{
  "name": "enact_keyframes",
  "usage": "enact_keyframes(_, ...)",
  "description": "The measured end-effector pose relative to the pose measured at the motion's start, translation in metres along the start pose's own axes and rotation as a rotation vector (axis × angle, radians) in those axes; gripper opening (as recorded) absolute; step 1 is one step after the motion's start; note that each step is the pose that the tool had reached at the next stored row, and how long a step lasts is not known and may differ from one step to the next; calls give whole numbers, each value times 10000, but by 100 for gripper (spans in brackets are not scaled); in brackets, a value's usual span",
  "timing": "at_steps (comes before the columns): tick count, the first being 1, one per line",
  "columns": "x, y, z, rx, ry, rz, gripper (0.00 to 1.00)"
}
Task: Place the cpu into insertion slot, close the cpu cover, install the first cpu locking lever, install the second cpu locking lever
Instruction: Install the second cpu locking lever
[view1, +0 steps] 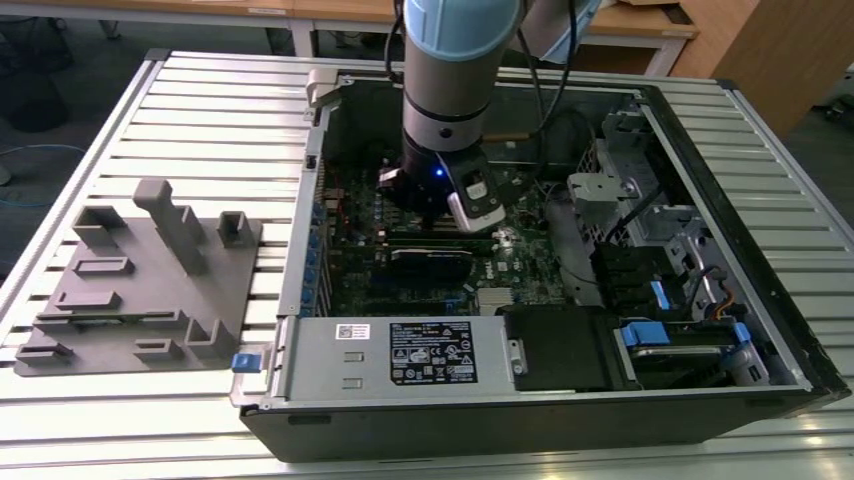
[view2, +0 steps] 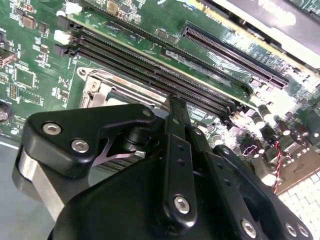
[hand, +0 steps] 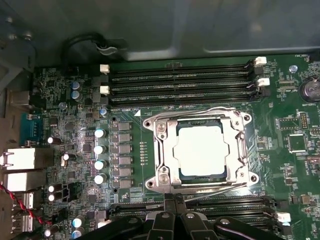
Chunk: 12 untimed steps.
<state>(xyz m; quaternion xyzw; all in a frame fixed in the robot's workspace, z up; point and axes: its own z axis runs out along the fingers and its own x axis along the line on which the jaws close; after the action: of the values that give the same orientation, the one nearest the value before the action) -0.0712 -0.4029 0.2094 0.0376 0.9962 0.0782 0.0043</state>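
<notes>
A ribbed silver metal table (view1: 174, 110) fills the room's middle; light wooden desks (view1: 240, 15) and a wooden cabinet (view1: 781, 50) stand behind it.

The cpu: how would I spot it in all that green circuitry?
Find the green motherboard inside the open computer case. Between its banks of long black memory slots sits a silvery cpu cover. The cpu is the plain pale square showing through it.
</notes>
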Motion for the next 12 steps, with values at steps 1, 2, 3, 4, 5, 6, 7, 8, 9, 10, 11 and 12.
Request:
enact_keyframes(1,6,-2,5,2,0,0,11)
enact_keyframes(2,10,-2,9,2,0,-1,11)
enact_keyframes(3,16,-3,13,1,0,-1,11)
enact_keyframes(4,21,-4,17,1,-1,-1,11)
enact_keyframes(5,28,-6,23,1,-1,-1,11)
enact_keyframes(6,105,-23,92,-47,5,0,11)
enact_keyframes(7,105,-23,94,-92,7,1,11)
enact_keyframes(8,104,-23,94,-93,8,1,11)
enact_keyframes(9,104,-23,94,-94,8,1,11)
enact_keyframes(10,104,-23,94,-94,8,1,11)
enact_keyframes(11,104,-23,94,-93,9,1,11)
enact_keyframes(12,104,-23,94,-94,9,1,11)
